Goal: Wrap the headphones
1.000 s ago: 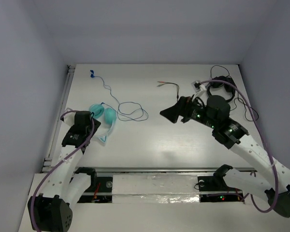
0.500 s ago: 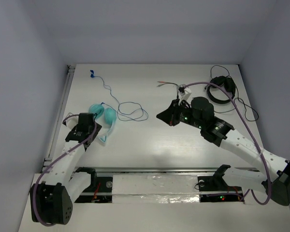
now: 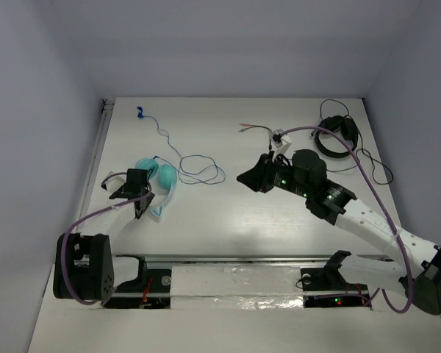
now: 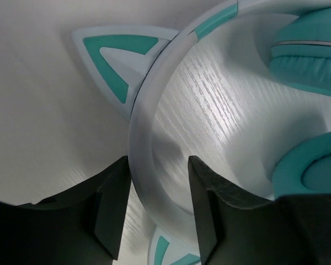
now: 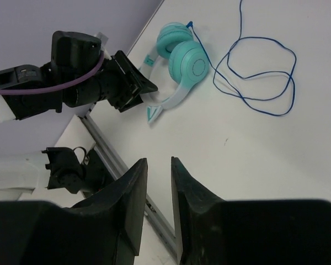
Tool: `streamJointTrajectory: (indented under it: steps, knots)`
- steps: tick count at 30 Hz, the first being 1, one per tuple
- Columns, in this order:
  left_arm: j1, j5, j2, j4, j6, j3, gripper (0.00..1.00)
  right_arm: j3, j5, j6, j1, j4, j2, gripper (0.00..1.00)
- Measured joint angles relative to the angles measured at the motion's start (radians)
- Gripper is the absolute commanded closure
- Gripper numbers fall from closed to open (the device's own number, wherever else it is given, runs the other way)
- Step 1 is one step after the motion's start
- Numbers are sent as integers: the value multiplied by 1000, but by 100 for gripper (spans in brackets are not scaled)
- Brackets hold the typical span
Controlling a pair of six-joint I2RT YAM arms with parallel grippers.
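The mint-green headphones with a white band and two cat ears point(image 3: 160, 179) lie flat on the white table point(image 3: 279, 235). The left gripper point(image 4: 157, 165) sits low over their white band with one black finger on each side. Its jaws are partly apart and not squeezing yet. I think the step now is grabbing the band. It should close gently between the two cat ears so the band does not slip out. The right gripper point(image 5: 157, 163) hangs well apart from the headphones, its jaws narrow and holding nothing. The thin blue cable point(image 5: 254, 72) lies in loose loops just beside the headphones. It should be picked up close to the ear cups.
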Motion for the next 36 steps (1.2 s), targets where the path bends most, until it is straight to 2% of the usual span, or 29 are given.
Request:
streamJointTrajectory:
  steps: [1,6,9,10,14,15,16,18,19,23,24,27,28,29,30,34,36]
  knots:
    - [0,0,10,8,2,-2,64,0,4,-1,0,0,-1,69]
    - [0,-11,39,42,22,0,73,0,35,-3,0,0,-6,69]
    - [0,-10,64,65,36,7,96,-1,54,-3,0,0,-10,69]
    - [0,-10,75,74,38,14,100,-1,61,-3,0,1,-10,69]
    - [5,7,102,82,87,39,100,-1,94,-3,0,1,-7,73]
    - [5,17,103,75,99,45,100,-1,100,-4,0,2,-4,80]
    - [5,24,103,65,111,50,100,-1,103,-5,0,5,0,83]
    - [6,39,90,30,148,71,100,-1,101,-10,0,16,16,96]
    - [7,50,74,7,176,85,100,-1,98,-13,0,24,28,100]
    - [6,118,-22,-98,299,185,100,11,75,-29,0,51,96,100]
    - [6,133,-39,-119,320,219,100,22,63,-36,0,58,120,98]
    - [6,179,-78,-163,389,349,100,63,22,-67,0,92,192,82]
    - [6,196,-88,-169,409,389,100,75,3,-84,0,110,211,68]
    - [6,211,-96,-175,424,423,100,85,-15,-102,-2,127,229,62]
    - [6,225,-101,-184,435,454,100,93,-31,-116,-5,140,243,46]
    - [6,332,-108,-220,490,591,100,135,-114,-193,-47,174,299,26]
    - [6,394,-106,-237,505,640,100,154,-158,-224,-76,178,325,22]
